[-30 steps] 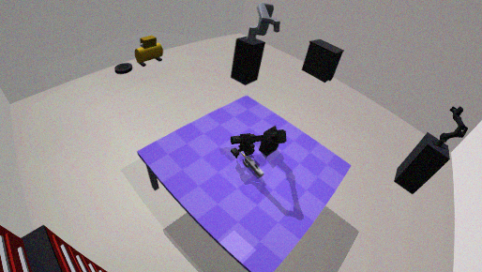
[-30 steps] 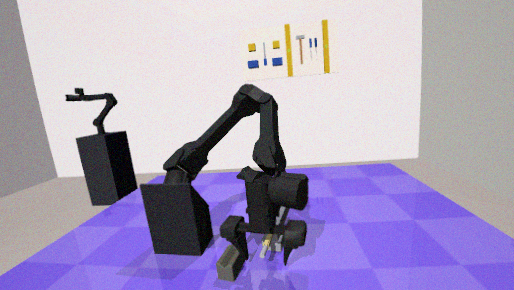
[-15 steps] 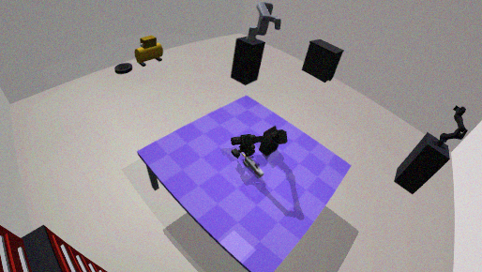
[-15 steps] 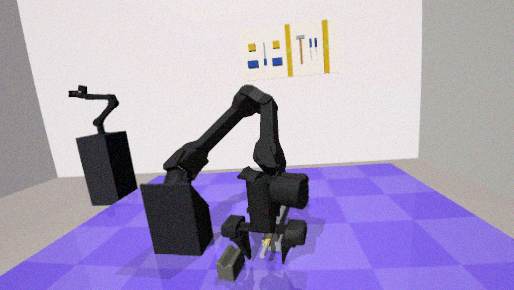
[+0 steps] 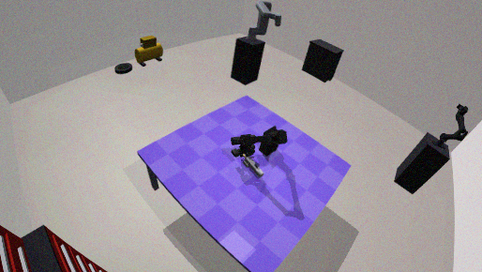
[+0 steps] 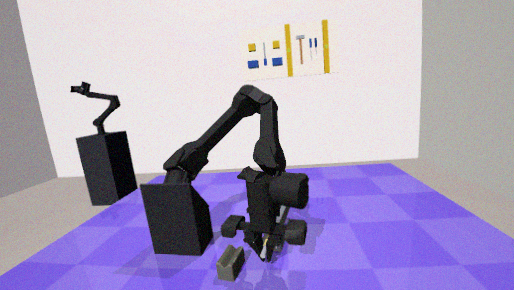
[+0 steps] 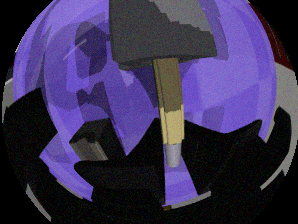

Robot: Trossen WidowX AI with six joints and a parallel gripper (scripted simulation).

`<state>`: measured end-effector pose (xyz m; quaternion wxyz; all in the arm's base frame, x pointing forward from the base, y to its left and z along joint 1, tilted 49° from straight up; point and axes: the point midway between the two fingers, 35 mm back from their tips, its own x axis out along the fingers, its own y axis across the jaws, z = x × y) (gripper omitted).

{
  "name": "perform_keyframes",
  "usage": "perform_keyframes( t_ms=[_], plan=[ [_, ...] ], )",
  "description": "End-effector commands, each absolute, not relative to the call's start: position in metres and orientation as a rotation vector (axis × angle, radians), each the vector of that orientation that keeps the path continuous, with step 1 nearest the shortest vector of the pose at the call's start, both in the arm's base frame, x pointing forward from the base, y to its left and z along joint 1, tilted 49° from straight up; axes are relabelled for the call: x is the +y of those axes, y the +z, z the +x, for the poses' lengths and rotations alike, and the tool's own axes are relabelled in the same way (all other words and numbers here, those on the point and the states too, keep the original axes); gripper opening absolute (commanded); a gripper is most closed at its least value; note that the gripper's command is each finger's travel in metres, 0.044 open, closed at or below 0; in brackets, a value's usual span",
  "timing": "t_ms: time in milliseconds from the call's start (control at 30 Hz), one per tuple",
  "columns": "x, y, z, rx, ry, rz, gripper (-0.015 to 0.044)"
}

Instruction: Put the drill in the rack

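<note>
The drill [image 7: 168,106] lies on the purple checkered tabletop [image 6: 400,225] directly beneath the gripper [image 6: 264,246]; in the wrist view its tan shaft runs from a dark grey block [image 7: 158,19] ahead of the fingers down to a pale grey tip that sits right at them. The fingers stand nearly closed around that tip, but whether they actually pinch it or merely sit shut beside it cannot be told. The arm [image 6: 235,125] reaches from its black base box [image 6: 175,217] up and over, with the wrist pointing straight down. A small grey rack [image 6: 230,262] rests on the tabletop just beside the fingers, towards the base side. In the top view the drill is a pale sliver next to the gripper.
</note>
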<state>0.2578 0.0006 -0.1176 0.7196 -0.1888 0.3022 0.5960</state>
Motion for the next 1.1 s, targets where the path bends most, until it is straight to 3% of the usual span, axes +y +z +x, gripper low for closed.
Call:
perform_keyframes(
  t_ms=[0,1067],
  plan=[
    [0.001,-0.118,0.258,0.668,1.318,-0.418,0.0013],
    [-0.021,-0.137,0.251,0.668,1.317,-0.415,0.0]
  ],
)
